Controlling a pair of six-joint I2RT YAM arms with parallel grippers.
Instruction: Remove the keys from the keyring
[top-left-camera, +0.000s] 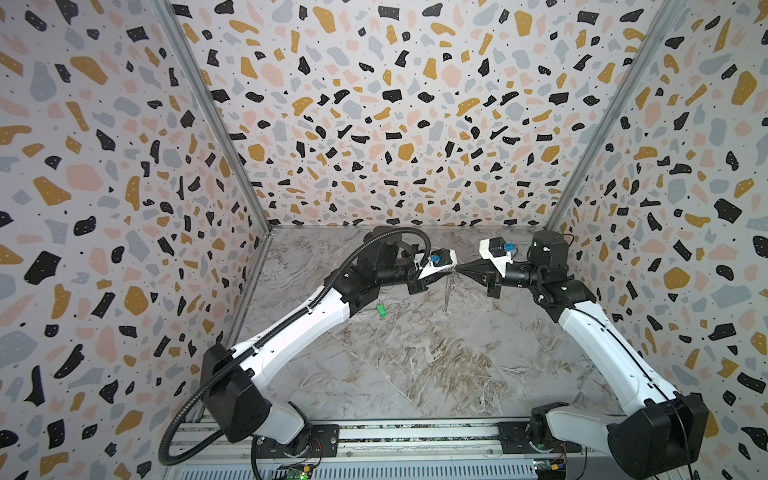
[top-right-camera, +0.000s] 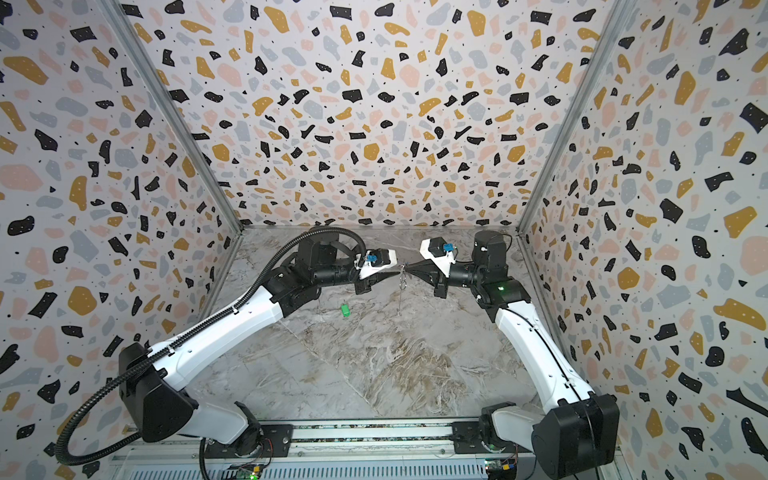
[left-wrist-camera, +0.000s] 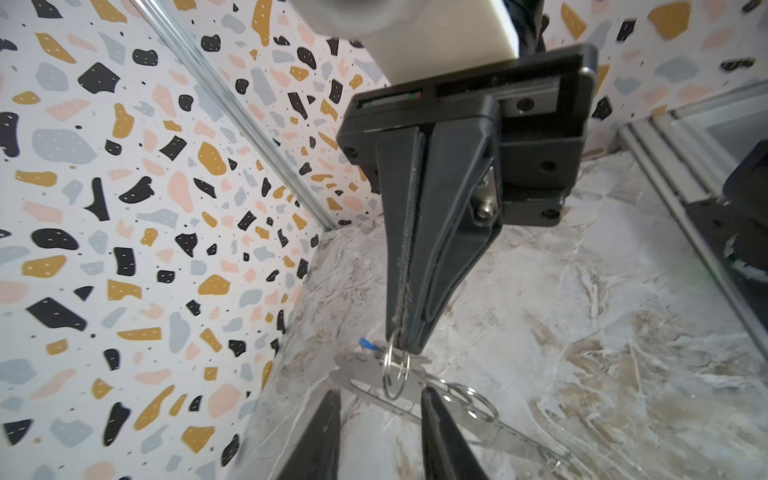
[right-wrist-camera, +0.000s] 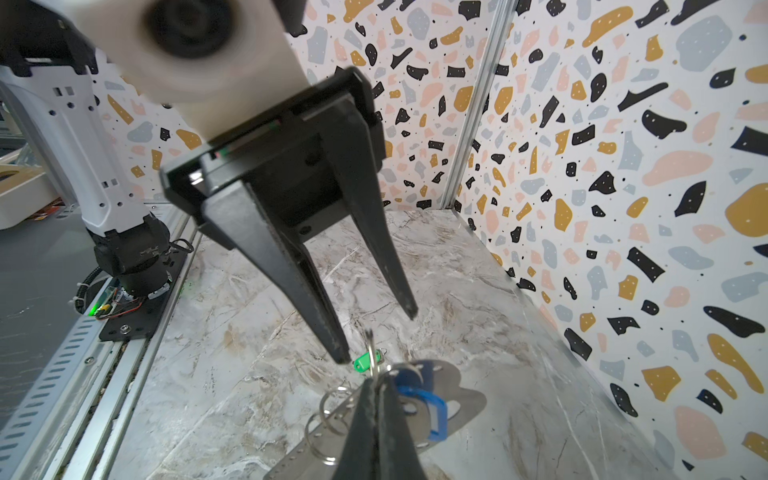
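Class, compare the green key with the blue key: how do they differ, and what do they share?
The green key lies loose on the table; the blue key is raised with the keyring in the right tool, apparently attached. The green key is bright green, the blue key blue. Both are small, but the green one is an oblong tag and the blue one a thin, bent strip.

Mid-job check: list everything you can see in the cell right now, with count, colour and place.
green key: one, bright green, lying on the table, apart from the keyring
blue key: one, bright blue, against the keyring plate, off the table
keyring: one, grey plate, hanging between the two grippers
wire rings: several, silver, on the keyring; exact count unclear
table: one, grey-brown marble pattern
walls: three, speckled terrazzo pattern, around the table
left gripper: one, black, open, beside the keyring
right gripper: one, black, shut on a wire ring of the keyring
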